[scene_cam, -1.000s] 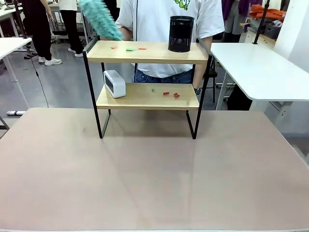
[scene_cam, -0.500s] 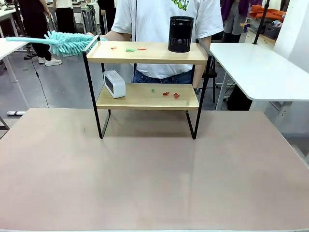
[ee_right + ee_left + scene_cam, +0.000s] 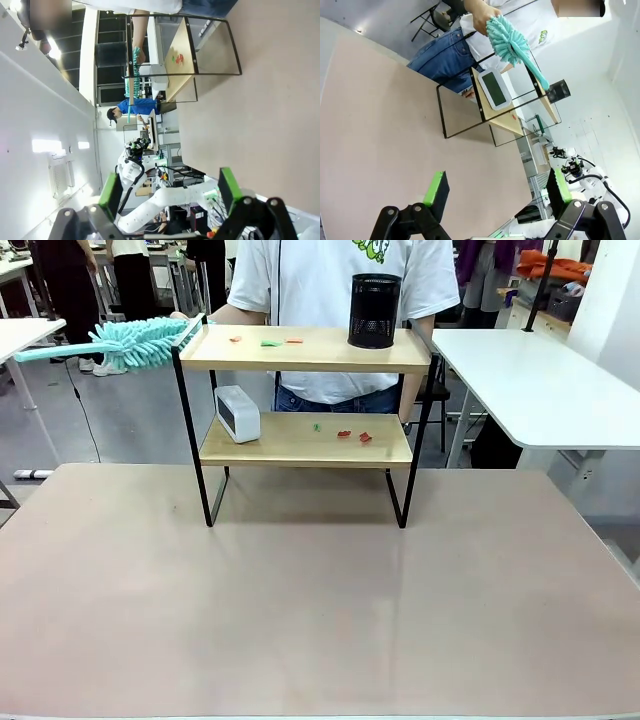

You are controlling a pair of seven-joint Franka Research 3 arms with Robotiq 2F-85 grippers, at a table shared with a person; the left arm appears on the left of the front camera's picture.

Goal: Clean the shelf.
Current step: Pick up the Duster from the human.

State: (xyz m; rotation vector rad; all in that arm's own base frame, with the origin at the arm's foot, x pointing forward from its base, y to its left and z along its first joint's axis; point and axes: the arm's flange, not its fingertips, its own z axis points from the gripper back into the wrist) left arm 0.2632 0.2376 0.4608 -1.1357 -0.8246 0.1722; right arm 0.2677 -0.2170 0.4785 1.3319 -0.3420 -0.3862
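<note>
Wooden-boarded shelf (image 3: 280, 447) stands far ahead of your left gripper (image 3: 497, 186) and right gripper (image 3: 169, 189), jaws apart and empty, with scraps (image 3: 353, 435) littering both boards and the cleaning yet undone.

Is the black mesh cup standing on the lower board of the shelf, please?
No, the black mesh cup stands on the top board of the shelf, near its right end.

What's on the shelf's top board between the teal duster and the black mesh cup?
In the front view, three small scraps lie there: a green one flanked by two reddish ones; the rest of the shelf board is bare.
</note>
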